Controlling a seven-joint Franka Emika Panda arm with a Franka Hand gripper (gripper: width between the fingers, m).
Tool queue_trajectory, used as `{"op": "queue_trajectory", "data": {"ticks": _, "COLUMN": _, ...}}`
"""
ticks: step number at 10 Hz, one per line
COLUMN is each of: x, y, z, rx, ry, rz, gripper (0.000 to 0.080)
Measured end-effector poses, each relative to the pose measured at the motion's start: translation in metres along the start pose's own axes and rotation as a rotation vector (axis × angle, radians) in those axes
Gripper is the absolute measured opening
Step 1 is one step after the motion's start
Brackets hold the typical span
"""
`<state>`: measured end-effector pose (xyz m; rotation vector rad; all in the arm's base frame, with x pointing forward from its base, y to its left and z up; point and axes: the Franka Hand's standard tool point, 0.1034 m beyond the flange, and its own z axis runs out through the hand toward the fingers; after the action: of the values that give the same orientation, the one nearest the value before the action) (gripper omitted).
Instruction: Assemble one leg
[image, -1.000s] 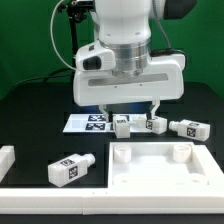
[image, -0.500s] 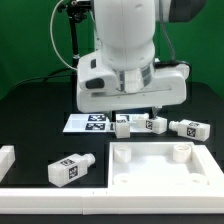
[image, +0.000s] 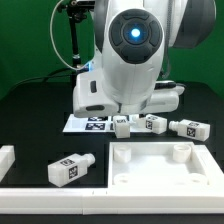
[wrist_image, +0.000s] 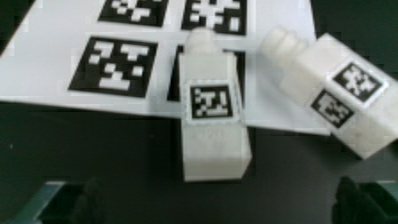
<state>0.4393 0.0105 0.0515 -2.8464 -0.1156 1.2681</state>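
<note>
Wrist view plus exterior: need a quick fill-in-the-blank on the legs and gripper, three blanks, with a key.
1. The leg centred in the wrist view lies partly on the ____.
2. The gripper over it is ____, holding nothing.
3. The exterior view shows ____ tagged legs lying on the table.
Missing words: marker board; open; four.

The leg (wrist_image: 210, 105) under the end effector (wrist_image: 214, 207) looks like smooth, matt white plastic with printed tags. The marker board (wrist_image: 54, 75) beneath seems thin, perhaps card. The bench (image: 30, 115) is matt black.
</note>
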Motion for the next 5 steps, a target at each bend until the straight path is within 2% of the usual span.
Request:
{"op": "queue_trajectory", "data": {"ticks": 2, "x": 0.0, "y": 0.0, "z": 0.002, "rx": 0.001, "ry": -0.004, "rz": 0.004, "gripper": 0.0649}}
{"op": "queue_trajectory", "data": {"ticks": 3, "x": 0.0, "y": 0.001, "z": 0.011, "rx": -0.004, "ry": -0.025, "rz": 0.012, "gripper": 0.0649}}
{"op": "queue_trajectory", "data": {"ticks": 4, "x": -0.002, "y": -0.001, "z": 0.021, "rx": -0.022, "ry": -0.048, "rz": 0.008, "gripper": 0.0649}}
{"op": "queue_trajectory", "data": {"ticks": 5, "x": -0.003, "y": -0.004, "z": 0.032, "rx": -0.029, "ry": -0.051, "rz": 0.003, "gripper": 0.0649}}
